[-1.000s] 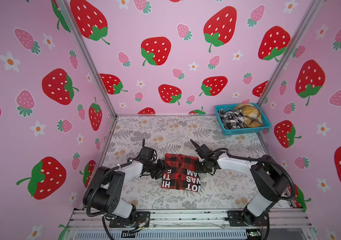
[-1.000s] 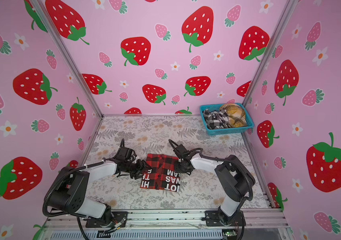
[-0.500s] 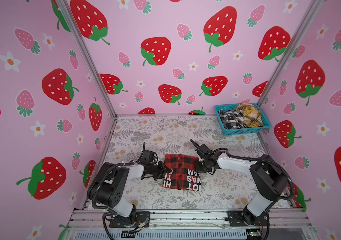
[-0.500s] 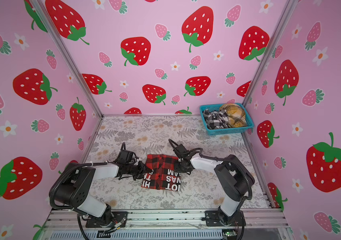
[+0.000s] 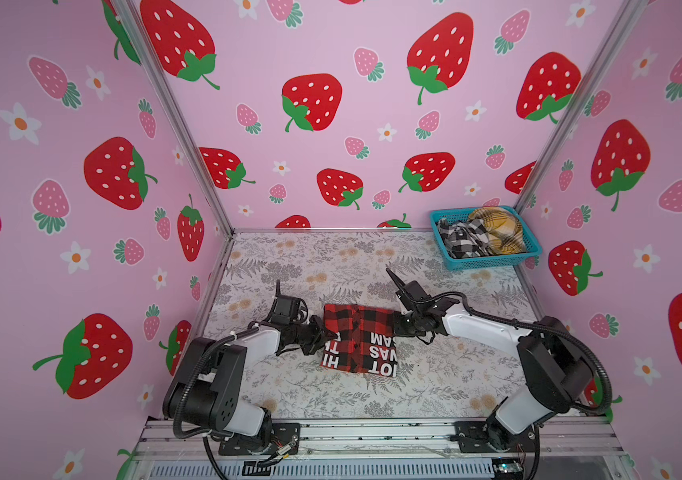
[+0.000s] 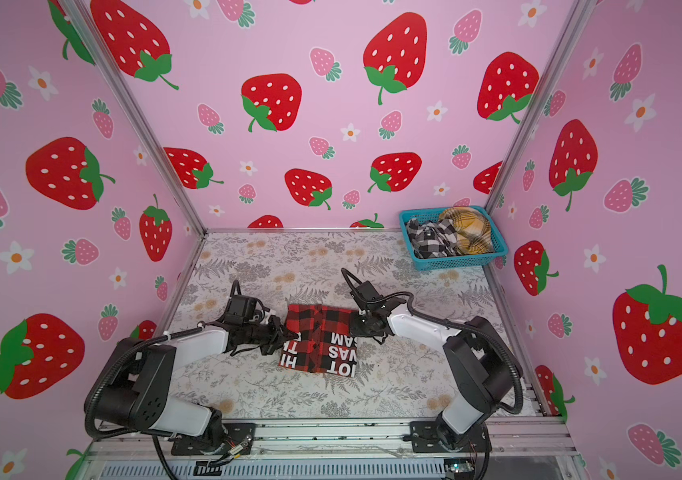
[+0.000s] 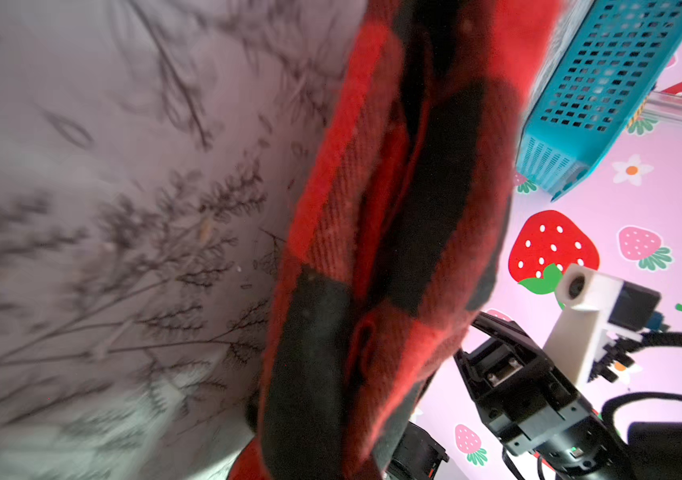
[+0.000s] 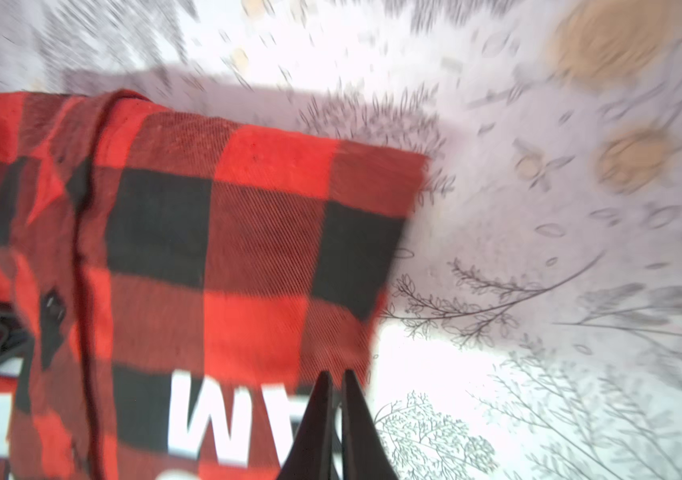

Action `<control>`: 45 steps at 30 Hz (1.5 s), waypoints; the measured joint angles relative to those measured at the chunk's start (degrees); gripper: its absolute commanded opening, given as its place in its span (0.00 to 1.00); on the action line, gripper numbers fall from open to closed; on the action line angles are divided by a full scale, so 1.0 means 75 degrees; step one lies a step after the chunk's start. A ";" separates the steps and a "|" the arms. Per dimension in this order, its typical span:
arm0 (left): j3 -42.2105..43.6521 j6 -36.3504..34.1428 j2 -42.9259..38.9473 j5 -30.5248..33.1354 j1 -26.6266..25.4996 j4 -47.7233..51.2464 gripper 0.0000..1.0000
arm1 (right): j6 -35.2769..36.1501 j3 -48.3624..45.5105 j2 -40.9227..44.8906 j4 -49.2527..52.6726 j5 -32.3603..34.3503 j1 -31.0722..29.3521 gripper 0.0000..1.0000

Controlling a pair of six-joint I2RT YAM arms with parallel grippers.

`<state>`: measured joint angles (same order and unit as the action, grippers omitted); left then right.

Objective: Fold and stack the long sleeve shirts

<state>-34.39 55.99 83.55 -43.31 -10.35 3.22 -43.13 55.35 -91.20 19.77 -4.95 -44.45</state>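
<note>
a folded red-and-black buffalo check shirt point(image 5: 358, 338) lies near the middle of the grey floral-printed table cover point(image 5: 331, 266), closer to the front edge. in both top views its far half shows the buttoned placket and its near half carries white block letters point(image 6: 339, 357).

the left gripper point(image 5: 322, 332) meets the shirt's left edge about halfway along. in the left wrist view the red-and-black cloth point(image 7: 393, 208) bunches right against the lens and hides the fingers, but those jaws are closed, pinching that edge.

the right gripper point(image 5: 395, 326) sits at the shirt's right edge. in the right wrist view its two dark fingers point(image 8: 322, 415) stand pressed almost together, pinching that edge beside the white lettering.

in the far right corner stands a teal plastic mesh basket point(image 5: 484, 264), well apart from both arms. it holds a crumpled black-and-white check shirt point(image 5: 462, 241) and, beside it, a mustard-yellow plaid shirt point(image 5: 497, 228).
</note>
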 measured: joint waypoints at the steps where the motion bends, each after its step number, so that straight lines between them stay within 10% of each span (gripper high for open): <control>1: -0.0248 -0.0254 -0.0099 0.0111 0.0169 0.0425 0.00 | 0.0020 -0.0003 0.0108 0.0000 0.0029 0.0003 0.11; 13: -0.6607 -0.3672 -0.0122 0.4572 0.0452 0.6749 0.00 | 0.0119 -0.0836 0.1428 -0.0172 0.0093 0.0015 0.11; 18: -0.8676 -0.4220 0.0901 0.7778 -0.1177 0.8647 0.00 | 0.0038 -0.1641 0.1915 -0.0469 0.0055 0.0184 0.10; 23: -0.8591 -0.3622 0.2865 0.9116 -0.3276 0.9197 0.00 | -0.0050 -0.2582 0.2294 -0.0702 -0.0195 0.0930 0.12; 27: -0.8775 -0.2693 0.5085 0.8580 -0.4817 0.8941 0.68 | -0.0099 -0.3112 0.2932 -0.0644 -0.0259 0.1230 0.43; 33: -1.0570 -0.1798 0.6452 0.6924 -0.6277 0.8539 0.77 | -0.0283 -0.3716 0.4433 -0.0318 -0.0242 0.1247 0.56; 38: -0.9632 -0.1472 0.4313 0.6280 -0.5444 0.7842 0.65 | -0.0277 -0.3768 0.4433 -0.0341 -0.0592 0.1122 0.61; 45: -0.5528 -0.1469 0.1005 0.5147 -0.1209 0.5922 0.23 | -0.0213 -0.2049 0.2034 -0.1498 -0.1597 -0.0300 0.59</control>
<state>-75.85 44.97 91.09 -4.71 -19.42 47.64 -44.73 39.99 -75.94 8.54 -16.93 -46.70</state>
